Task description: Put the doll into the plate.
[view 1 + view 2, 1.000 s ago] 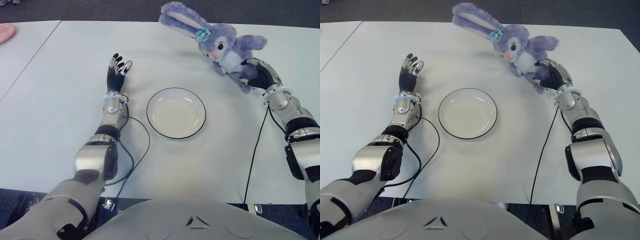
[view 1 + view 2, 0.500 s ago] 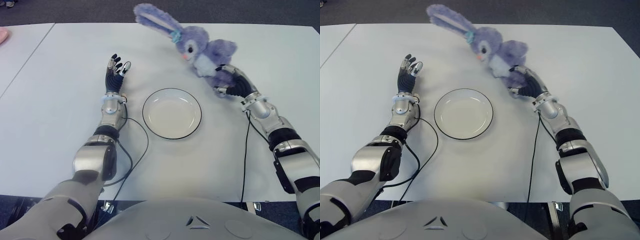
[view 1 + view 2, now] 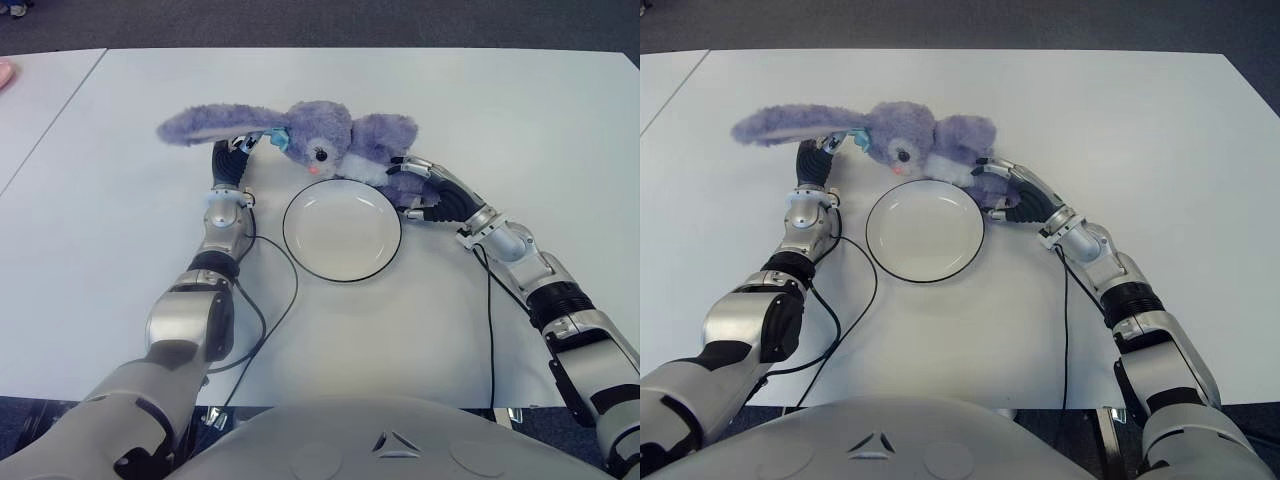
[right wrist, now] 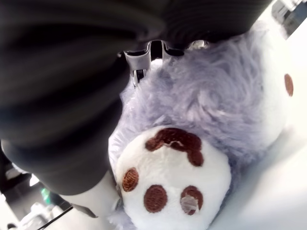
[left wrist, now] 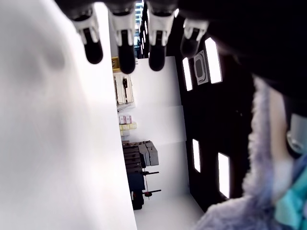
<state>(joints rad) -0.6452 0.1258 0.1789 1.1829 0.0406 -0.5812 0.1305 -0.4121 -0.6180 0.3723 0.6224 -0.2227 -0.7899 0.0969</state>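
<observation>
The doll (image 3: 335,135) is a purple plush bunny with a teal bow. It is at the far rim of the white, black-edged plate (image 3: 340,235), its head towards the left and its face just over that rim. My right hand (image 3: 425,190) is shut on the doll's lower body at the plate's far right; the right wrist view shows the white foot with brown pads (image 4: 172,177) close under the fingers (image 4: 144,62). The long ears reach left over my left hand (image 3: 228,165), which shows left of the plate with straight fingertips (image 5: 122,48), holding nothing.
A black cable (image 3: 270,300) loops from the left forearm towards the plate's near left. Another cable (image 3: 490,330) runs from the right wrist to the table's near edge. A pink object (image 3: 3,72) shows at the far left edge, beyond a table seam.
My right hand has carried the doll from the far right of the table leftwards and nearer, to the plate's far rim. Its ears now cover the left hand, which has not moved.
</observation>
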